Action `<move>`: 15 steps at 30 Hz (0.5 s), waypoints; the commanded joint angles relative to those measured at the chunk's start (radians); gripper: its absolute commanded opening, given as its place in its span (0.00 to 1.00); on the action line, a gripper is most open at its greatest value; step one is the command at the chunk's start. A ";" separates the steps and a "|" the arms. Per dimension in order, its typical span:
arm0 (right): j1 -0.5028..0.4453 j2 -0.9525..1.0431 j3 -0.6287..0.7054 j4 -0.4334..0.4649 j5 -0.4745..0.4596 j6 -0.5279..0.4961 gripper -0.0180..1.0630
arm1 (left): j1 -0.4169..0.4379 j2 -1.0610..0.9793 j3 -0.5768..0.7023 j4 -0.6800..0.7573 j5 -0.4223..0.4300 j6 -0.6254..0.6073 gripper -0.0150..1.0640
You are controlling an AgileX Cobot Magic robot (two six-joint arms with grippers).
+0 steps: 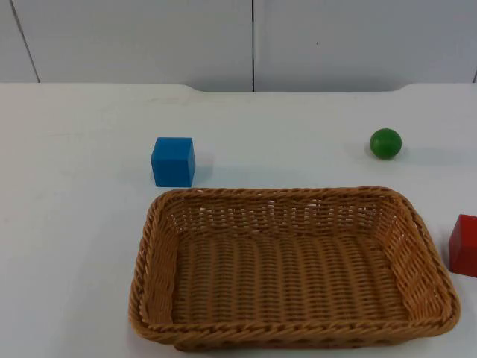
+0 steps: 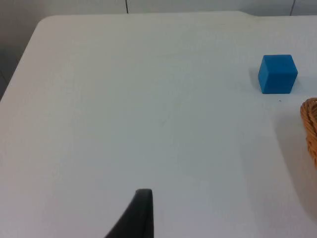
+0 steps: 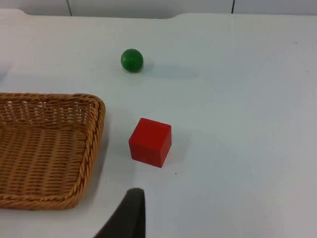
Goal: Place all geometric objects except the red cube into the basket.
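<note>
One basket (image 1: 153, 246), one blue cube (image 1: 173, 161), one green ball (image 1: 385, 143), one red cube (image 1: 463, 245).

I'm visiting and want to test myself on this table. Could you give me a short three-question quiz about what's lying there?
1. True or false: the wicker basket already holds a shape.
2. Which shape lies behind the basket's left end? A) blue cube B) green ball C) red cube
3. Fill in: the shape that must stay out of the basket lies beside its ____ end, seen from the top view.

Key: 1 false, since nothing lies in it; 2 A; 3 right.
</note>
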 commanded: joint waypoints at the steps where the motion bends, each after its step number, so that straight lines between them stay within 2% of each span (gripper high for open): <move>1: -0.005 -0.002 -0.016 0.000 -0.027 -0.003 0.99 | 0.000 -0.003 -0.001 0.002 -0.012 -0.004 0.99; 6: -0.005 0.084 -0.080 0.000 -0.082 -0.003 0.99 | 0.000 0.061 -0.047 0.002 -0.062 -0.009 0.99; 15: -0.005 0.469 -0.183 0.000 -0.222 -0.003 0.99 | 0.000 0.391 -0.096 -0.023 -0.146 -0.017 0.99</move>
